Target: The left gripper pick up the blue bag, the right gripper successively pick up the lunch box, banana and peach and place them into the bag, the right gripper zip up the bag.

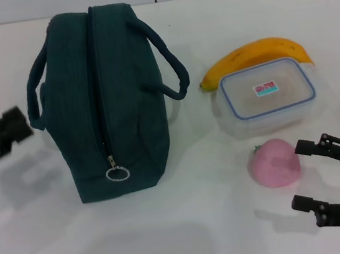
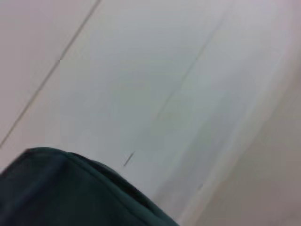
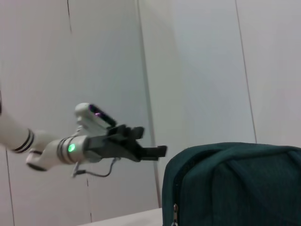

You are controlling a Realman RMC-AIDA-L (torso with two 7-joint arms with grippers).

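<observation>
In the head view, the blue bag stands upright on the white table, left of centre in the frame. Its zip runs down the middle of its top and is closed, with the metal ring pull at the near end. One loop handle hangs off each side. The left gripper shows at the left edge, at mid-height, close beside the bag's left handle but not touching it. Whether its fingers are apart or together cannot be told from here. To the right of the bag sits the lunch box, lid on, with its red-and-blue sticker facing up. The banana lies just behind it, curved along the box's far edge and touching it. The peach rests just in front of the lunch box, in the lower right part of the frame. The right gripper is at the lower right corner, its two fingers spread wide and holding nothing, the upper fingertip just beside the peach.

The left wrist view shows only a dark teal corner of the blue bag at the lower left, against pale wall panels.

The right wrist view shows the bag at the lower right and, beyond it at left of centre, the left gripper on its arm, pointing towards the bag.
</observation>
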